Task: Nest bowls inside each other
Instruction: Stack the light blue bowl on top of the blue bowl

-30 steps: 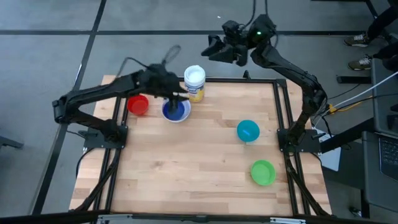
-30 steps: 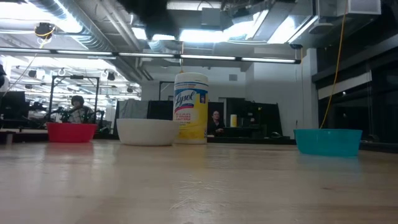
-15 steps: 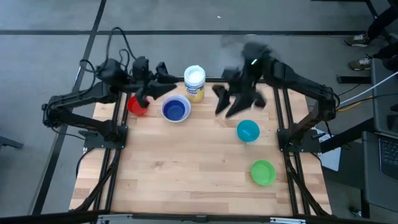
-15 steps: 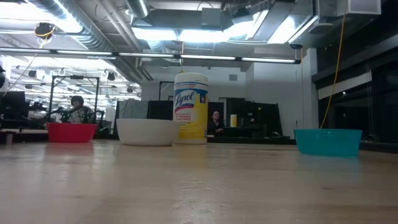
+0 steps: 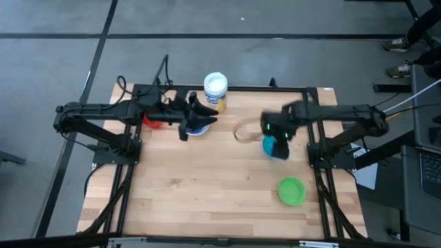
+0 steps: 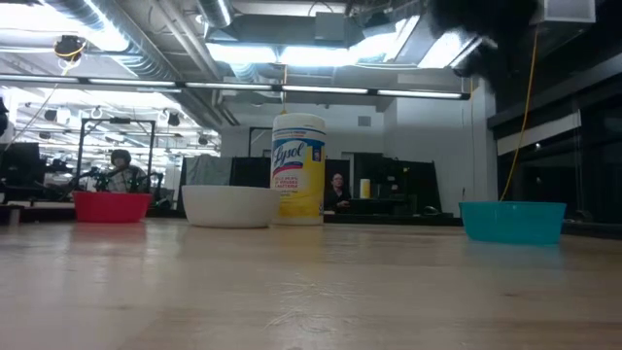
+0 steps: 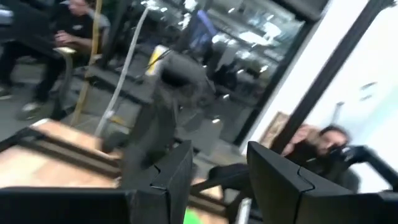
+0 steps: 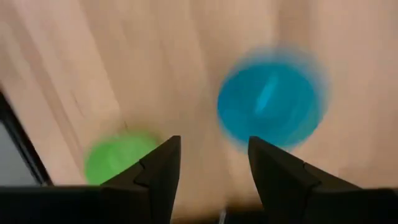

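The teal-blue bowl (image 5: 275,147) at right is being approached by the right hand (image 8: 211,163), fingers apart and empty above it; a descent onto its rim seems called for. The left hand (image 7: 217,165), also apart, hovers by the white bowl (image 6: 229,205). The right wrist view shows the green bowl (image 8: 118,157) nearby.

A pale wooden desk (image 5: 207,179) stands on a grey floor (image 5: 207,21) crossed by dark seams. Beyond the desk, long ceiling lights (image 6: 292,53) run over an open workshop where seated people (image 6: 120,167) work at distant benches.
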